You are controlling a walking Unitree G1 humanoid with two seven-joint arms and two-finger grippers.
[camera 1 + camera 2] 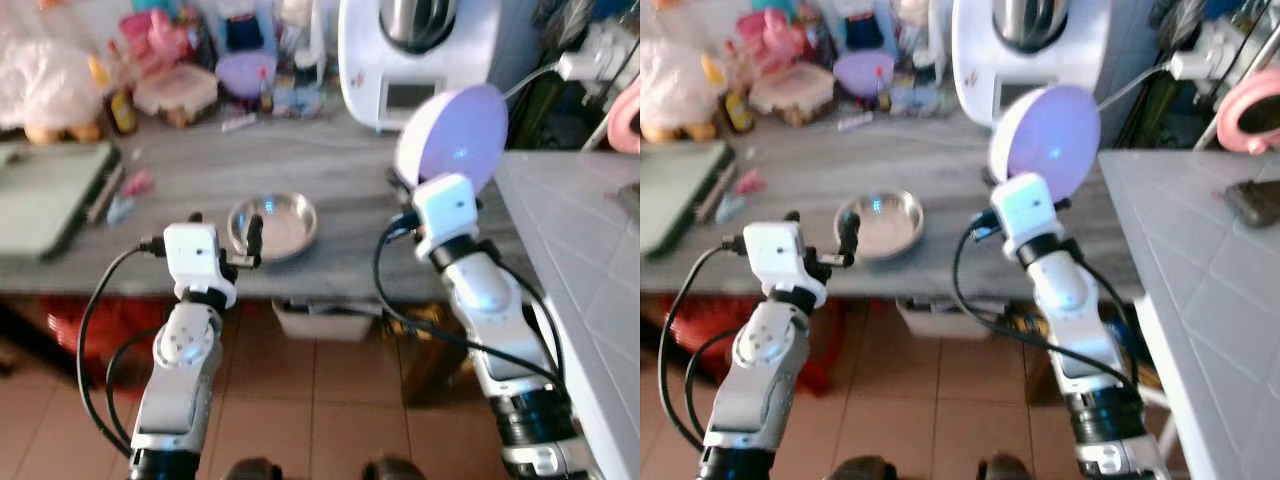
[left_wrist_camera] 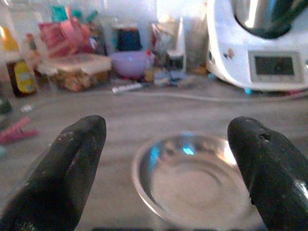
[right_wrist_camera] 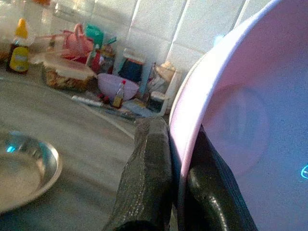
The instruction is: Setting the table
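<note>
While our right gripper clamps the rim of the lilac plate — held upright above the grey counter — our left gripper hovers with fingers apart, the steel bowl at its twelve o'clock.

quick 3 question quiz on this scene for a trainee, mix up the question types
1. True or false: the right gripper grips the lilac plate by its rim.
2. What lies on the grey table ahead of the left gripper? A) a steel bowl B) a fork C) a mug
3. Fill in: the left gripper's jaws are ____.

Key
1. True; a finger sits on each side of the rim.
2. A, the steel bowl.
3. Open, nothing between them.
</note>
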